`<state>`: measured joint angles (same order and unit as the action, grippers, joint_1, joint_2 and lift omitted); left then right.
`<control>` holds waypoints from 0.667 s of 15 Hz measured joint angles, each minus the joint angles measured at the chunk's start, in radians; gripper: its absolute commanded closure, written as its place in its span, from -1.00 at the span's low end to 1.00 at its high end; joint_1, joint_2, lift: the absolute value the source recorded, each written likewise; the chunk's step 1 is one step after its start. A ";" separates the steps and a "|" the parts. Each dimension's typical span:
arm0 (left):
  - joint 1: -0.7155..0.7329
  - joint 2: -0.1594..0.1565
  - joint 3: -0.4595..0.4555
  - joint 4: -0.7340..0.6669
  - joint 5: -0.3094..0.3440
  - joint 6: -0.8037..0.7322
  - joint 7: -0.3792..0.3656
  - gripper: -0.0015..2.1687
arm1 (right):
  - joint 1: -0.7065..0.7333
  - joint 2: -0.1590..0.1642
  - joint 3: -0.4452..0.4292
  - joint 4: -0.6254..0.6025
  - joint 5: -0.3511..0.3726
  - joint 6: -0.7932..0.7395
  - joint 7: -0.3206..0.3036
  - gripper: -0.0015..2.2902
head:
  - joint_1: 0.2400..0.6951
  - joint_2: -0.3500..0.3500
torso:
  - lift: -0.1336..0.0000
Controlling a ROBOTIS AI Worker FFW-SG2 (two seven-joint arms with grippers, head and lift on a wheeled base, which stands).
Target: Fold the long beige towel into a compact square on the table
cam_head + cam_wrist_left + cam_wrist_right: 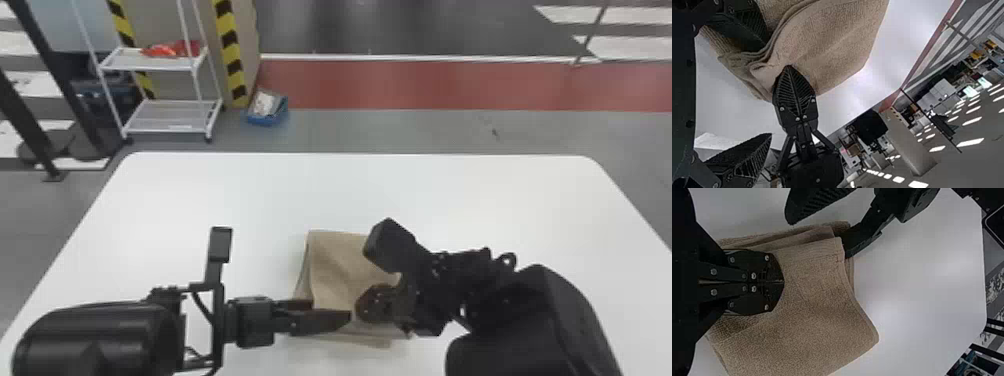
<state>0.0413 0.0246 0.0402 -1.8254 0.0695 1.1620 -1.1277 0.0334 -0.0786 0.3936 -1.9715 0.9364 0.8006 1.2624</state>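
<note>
Towel (pixel 337 257) taken as landmark; it is seen lying on the white bench (pixel 225 187), already folded into layers, with no square outline reached. Layers are stacked unevenly: along the towel's left side a lower layer is left peeking out past the upper one, and at its near side another strip is exposed. In the left wrist view the cloth is bunched into loose curved folds close to both claws.

Left claw (pixel 330 310) is noted at the towel's left side, toward its near end. It is held wide open. One finger (pixel 748 23) is partly covered by the cloth at its tip, tucked in at the towel's edge; the other finger (pixel 750 158) is kept apart from the cloth, raised above it. Nothing is clamped by it.

Right claw (pixel 372 304) is placed over the towel's right part, angled in from the right. Its fingers (pixel 756 266) are closed together, tips set against the cloth. Whether a pinch of cloth is caught between them cannot be told.

Beyond the towel and to its left, on the floor past the bench, a white cart (pixel 167 117) is seen, with red items (pixel 172 49) carried on its upper shelf. A blue box (pixel 267 119) is seen between cart and red floor strip (pixel 425 85).
</note>
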 measured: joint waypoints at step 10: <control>0.006 -0.005 0.121 -0.001 0.126 0.022 0.128 -0.86 | 0.007 0.002 -0.008 0.000 -0.011 -0.005 -0.015 0.39 | 1.00 0.15 | -0.86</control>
<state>0.0473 0.0198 0.1617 -1.8266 0.1955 1.1841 -0.9998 0.0406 -0.0762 0.3854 -1.9713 0.9256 0.7957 1.2473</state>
